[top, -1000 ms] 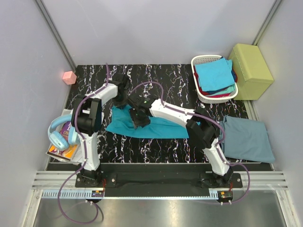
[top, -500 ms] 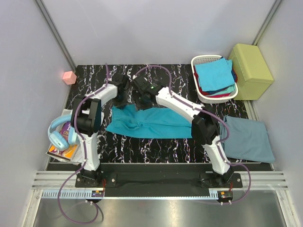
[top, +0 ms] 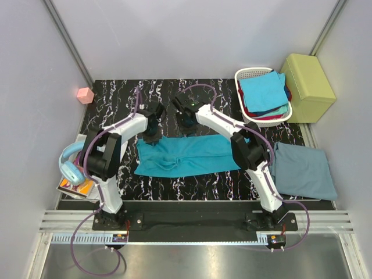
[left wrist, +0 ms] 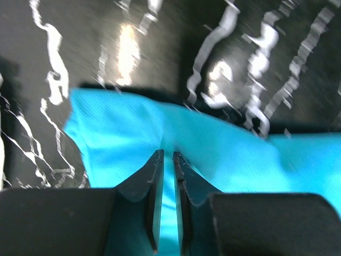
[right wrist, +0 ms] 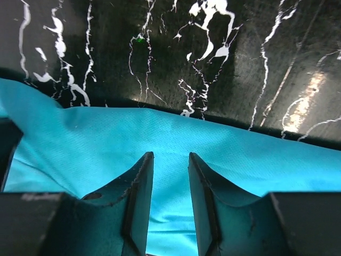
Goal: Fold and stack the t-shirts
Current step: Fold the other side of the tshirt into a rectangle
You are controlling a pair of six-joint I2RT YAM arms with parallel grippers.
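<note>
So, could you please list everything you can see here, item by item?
teal t-shirt: one, teal, spread across the table's middle
grey-blue t-shirt: one, dusty grey-blue, flat at the right end
basket: one, white, far right
stacked shirts: number unclear, bright blue on top, red and teal below, in the basket
padded box: one, yellow-green, right of the basket
cube: one, pink, far left
headphones: one pair, light blue, left edge
book: one, orange, under the headphones
table: one, black marbled
left gripper: black, shut on the teal t-shirt's far edge
right gripper: black, jaws apart over that edge
</note>
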